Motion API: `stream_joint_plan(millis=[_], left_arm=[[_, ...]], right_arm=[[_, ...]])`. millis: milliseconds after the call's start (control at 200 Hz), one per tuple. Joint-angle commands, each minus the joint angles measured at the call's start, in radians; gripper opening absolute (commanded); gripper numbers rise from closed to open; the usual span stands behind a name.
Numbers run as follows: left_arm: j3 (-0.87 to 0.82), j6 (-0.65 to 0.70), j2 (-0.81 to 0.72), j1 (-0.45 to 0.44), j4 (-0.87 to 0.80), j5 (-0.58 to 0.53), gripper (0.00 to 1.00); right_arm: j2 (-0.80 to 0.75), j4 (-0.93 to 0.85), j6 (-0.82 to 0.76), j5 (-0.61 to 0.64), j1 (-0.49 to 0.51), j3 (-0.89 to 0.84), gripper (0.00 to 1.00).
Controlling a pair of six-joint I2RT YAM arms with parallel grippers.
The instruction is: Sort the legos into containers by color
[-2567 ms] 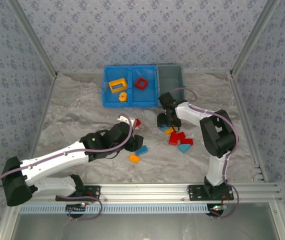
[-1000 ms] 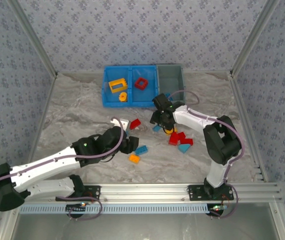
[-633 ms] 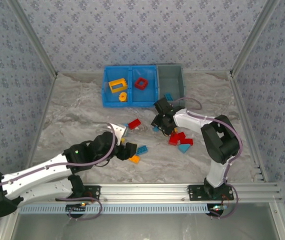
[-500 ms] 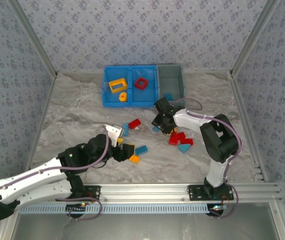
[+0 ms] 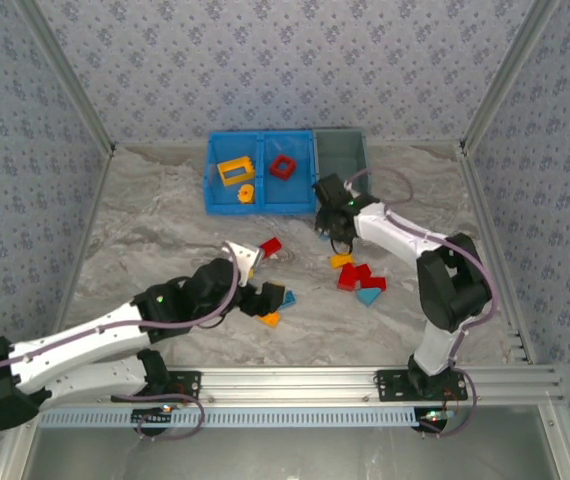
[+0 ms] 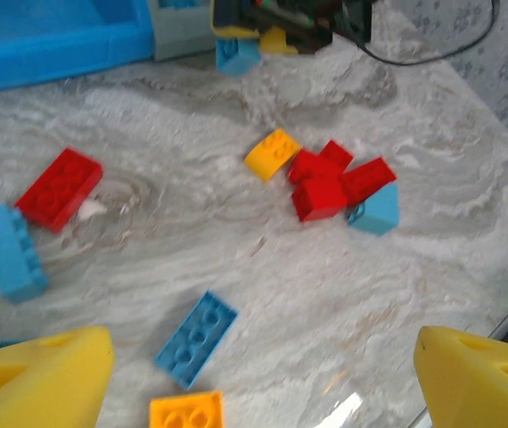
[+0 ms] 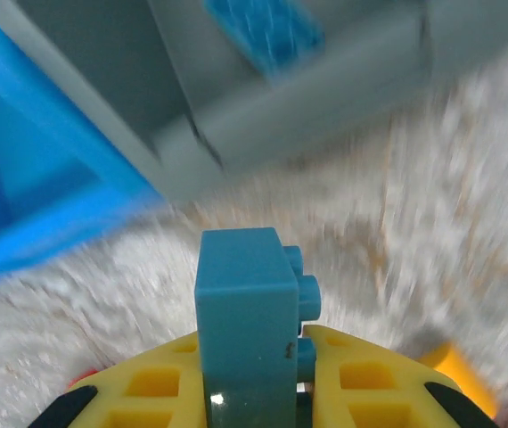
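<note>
The right gripper [image 7: 252, 385] had lifted off the loose pile and swung toward the grey bin [image 7: 325, 94] just ahead. It was clenched on a blue brick [image 7: 247, 299], upright with its studs facing right. One blue piece [image 7: 263, 31] probably lay inside already. The left gripper [image 6: 258, 366] hung spread wide above a flat blue brick [image 6: 196, 339] on the counter [image 6: 343, 294].

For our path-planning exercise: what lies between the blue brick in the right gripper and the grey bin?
Bare marbled table, in the right wrist view, between the blue brick and the grey bin.
</note>
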Motion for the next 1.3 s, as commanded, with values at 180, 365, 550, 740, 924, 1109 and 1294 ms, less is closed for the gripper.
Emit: stream_joint_plan(millis=[180, 365, 550, 740, 924, 1109, 1294], left_arm=[[0.165, 0.001, 0.164, 0.056, 0.096, 0.011, 0.88], [0.175, 0.006, 0.18, 0.059, 0.082, 0.026, 0.88], [0.143, -0.016, 0.177, 0.059, 0.085, 0.03, 0.88], [0.188, 0.021, 0.212, 0.017, 0.076, -0.034, 0.87], [0.391, 0.115, 0.382, -0.109, -0.064, -0.253, 0.86], [0.543, 0.154, 0.553, -0.184, -0.128, -0.427, 0.86], [0.609, 0.146, 0.621, -0.199, -0.155, -0.442, 0.86]], right_arm=[[0.22, -0.093, -0.413, 0.003, -0.117, 0.313, 0.25], [0.37, -0.097, -0.516, -0.222, -0.179, 0.481, 0.25], [0.483, -0.146, -0.535, -0.37, -0.225, 0.591, 0.28], [0.513, -0.127, -0.528, -0.441, -0.255, 0.568, 0.28], [0.522, -0.121, -0.527, -0.473, -0.266, 0.567, 0.29], [0.538, -0.13, -0.529, -0.492, -0.267, 0.577, 0.3], [0.555, -0.165, -0.534, -0.491, -0.267, 0.603, 0.4]])
